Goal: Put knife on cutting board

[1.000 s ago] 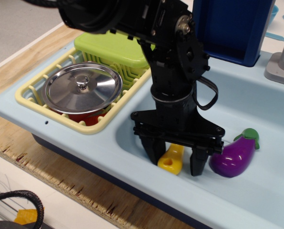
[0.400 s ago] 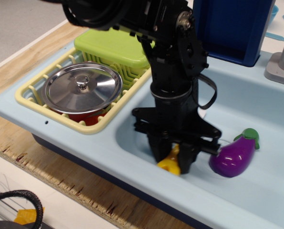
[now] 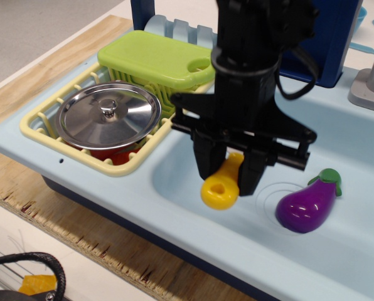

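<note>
Currently the gripper (image 3: 231, 175) has its 2 jaws clamped on the knife (image 3: 222, 187), held clear above the sink (image 3: 193, 226) floor, yellow handle end hanging lowest. Cutting board (image 3: 155, 59) rests on the yellow rack (image 3: 42, 135), behind the steel lid (image 3: 108, 116). Eggplant (image 3: 307, 204) lies in the sink, right of the knife.

A toy kitchen: pale-blue plastic sink (image 3: 337, 251) and slatted dish rack (image 3: 42, 135) on plywood.

The pincer (image 3: 231, 179) has closed on the knife (image 3: 223, 184) — lifting it off the sink floor
</note>
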Action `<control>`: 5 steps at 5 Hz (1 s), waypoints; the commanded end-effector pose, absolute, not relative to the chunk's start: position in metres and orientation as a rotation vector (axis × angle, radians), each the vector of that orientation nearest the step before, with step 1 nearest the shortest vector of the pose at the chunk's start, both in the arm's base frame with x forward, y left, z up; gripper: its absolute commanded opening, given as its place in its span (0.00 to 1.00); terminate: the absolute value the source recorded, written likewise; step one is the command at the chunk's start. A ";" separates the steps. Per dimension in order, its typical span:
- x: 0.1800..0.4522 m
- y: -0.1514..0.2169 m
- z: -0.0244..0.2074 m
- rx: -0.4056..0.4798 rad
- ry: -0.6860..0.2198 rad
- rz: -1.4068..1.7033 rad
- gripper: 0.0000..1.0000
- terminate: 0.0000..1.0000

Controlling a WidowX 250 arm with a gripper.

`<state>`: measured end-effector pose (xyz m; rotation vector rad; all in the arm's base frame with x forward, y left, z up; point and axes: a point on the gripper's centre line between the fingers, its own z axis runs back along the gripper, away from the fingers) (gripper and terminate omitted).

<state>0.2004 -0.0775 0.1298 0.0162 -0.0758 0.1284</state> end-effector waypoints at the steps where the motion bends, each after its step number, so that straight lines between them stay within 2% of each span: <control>1: 0.204 -0.077 0.165 0.055 -0.219 0.364 0.00 0.00; 2: 0.214 -0.066 0.174 0.045 -0.278 0.483 0.00 0.00; 3: 0.234 -0.047 0.180 0.021 -0.266 0.536 0.00 0.00; 5: 0.274 -0.011 0.190 -0.030 -0.302 0.669 0.00 0.00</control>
